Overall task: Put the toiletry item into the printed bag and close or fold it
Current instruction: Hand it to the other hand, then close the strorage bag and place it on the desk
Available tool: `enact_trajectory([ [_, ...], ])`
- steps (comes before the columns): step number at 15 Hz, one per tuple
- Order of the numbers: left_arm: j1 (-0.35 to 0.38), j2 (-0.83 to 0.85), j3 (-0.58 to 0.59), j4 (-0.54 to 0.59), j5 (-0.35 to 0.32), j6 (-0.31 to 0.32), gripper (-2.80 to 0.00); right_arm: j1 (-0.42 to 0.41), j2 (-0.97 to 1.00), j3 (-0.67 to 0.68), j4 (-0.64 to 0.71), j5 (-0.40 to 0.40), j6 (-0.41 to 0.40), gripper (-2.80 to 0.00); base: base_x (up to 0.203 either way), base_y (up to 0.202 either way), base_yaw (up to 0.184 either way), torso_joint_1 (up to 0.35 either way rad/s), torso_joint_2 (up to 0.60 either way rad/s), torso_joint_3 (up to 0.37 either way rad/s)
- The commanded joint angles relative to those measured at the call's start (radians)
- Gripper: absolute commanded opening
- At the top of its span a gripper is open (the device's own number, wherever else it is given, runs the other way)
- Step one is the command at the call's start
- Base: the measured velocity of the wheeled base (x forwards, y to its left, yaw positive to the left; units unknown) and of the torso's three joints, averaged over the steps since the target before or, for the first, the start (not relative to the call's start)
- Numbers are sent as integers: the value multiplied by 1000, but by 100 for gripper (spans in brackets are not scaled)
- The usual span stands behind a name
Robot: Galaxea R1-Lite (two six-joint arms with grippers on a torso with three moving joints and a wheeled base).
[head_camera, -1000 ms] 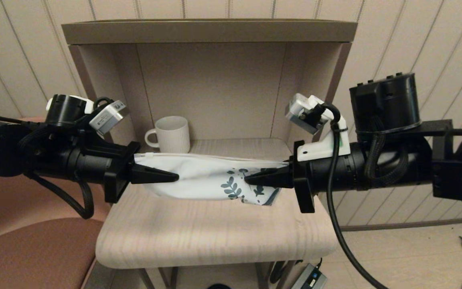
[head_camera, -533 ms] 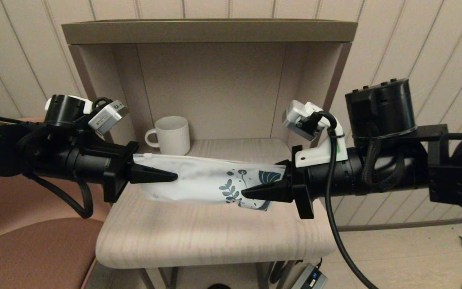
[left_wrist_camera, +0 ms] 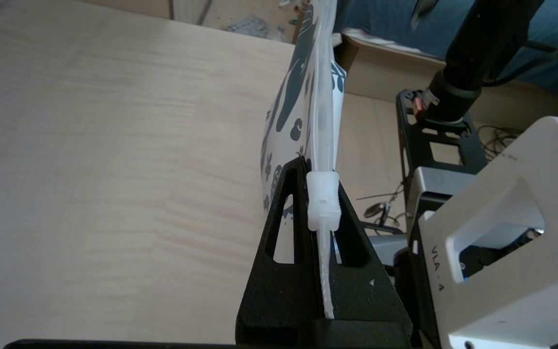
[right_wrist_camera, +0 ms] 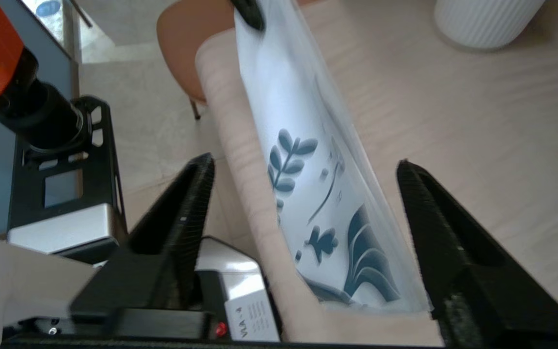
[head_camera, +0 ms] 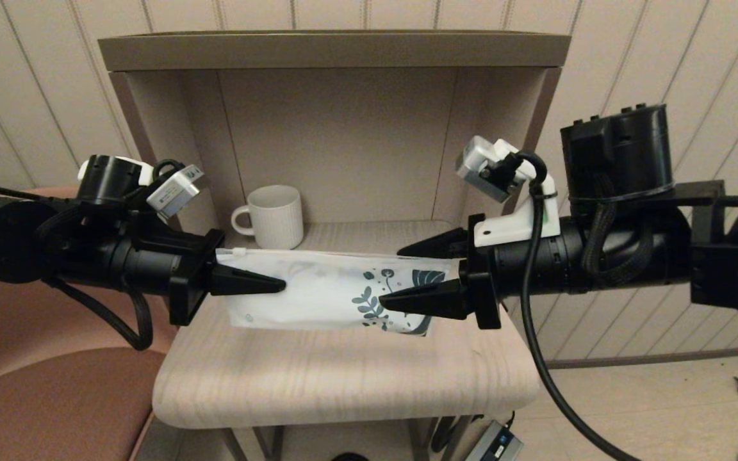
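Observation:
The printed bag (head_camera: 318, 291) is a white pouch with teal leaves at its right end, hanging on edge just above the wooden table (head_camera: 343, 378). My left gripper (head_camera: 279, 282) is shut on its left end at the zip edge, with the white slider (left_wrist_camera: 324, 201) sitting just above the fingers of the left gripper (left_wrist_camera: 320, 179). My right gripper (head_camera: 391, 276) stands open around the printed end without touching it. In the right wrist view the right gripper (right_wrist_camera: 304, 162) straddles the bag (right_wrist_camera: 308, 194). The toiletry item is out of view.
A white ribbed mug (head_camera: 276, 214) stands at the back of the table inside the open-fronted shelf unit (head_camera: 337, 51), just behind the bag. A brown chair (head_camera: 36, 397) is at the left. A power adapter (head_camera: 497, 445) lies on the floor below.
My right gripper has opened and let go of the printed end. The bag has straightened and now hangs from the left gripper alone, which has hardly moved.

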State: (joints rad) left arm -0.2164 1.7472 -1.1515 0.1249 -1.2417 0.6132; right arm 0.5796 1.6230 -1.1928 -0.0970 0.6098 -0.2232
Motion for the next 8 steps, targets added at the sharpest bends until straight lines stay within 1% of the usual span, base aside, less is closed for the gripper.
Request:
enact_trajectory([
  [1,-12,8,2,1,-6,3,-280,-1,2,-23,3,4,0,0,0,0,0,0,0,0],
  [2,-30,8,6,1,5,3,-280,1,7,-63,6,4,6,0,0,0,0,0,0,0],
  [3,-50,8,10,0,41,4,-280,7,32,-104,7,5,25,0,0,0,0,0,0,0],
  [5,-82,5,14,-1,84,5,-280,34,68,-172,22,4,60,0,0,0,0,0,0,0],
  [7,-106,5,6,-1,118,4,-280,51,88,-236,118,8,62,0,0,0,0,0,0,0],
  [8,-125,9,-2,-4,152,5,-280,63,92,-270,178,30,60,0,0,0,0,0,0,0],
])
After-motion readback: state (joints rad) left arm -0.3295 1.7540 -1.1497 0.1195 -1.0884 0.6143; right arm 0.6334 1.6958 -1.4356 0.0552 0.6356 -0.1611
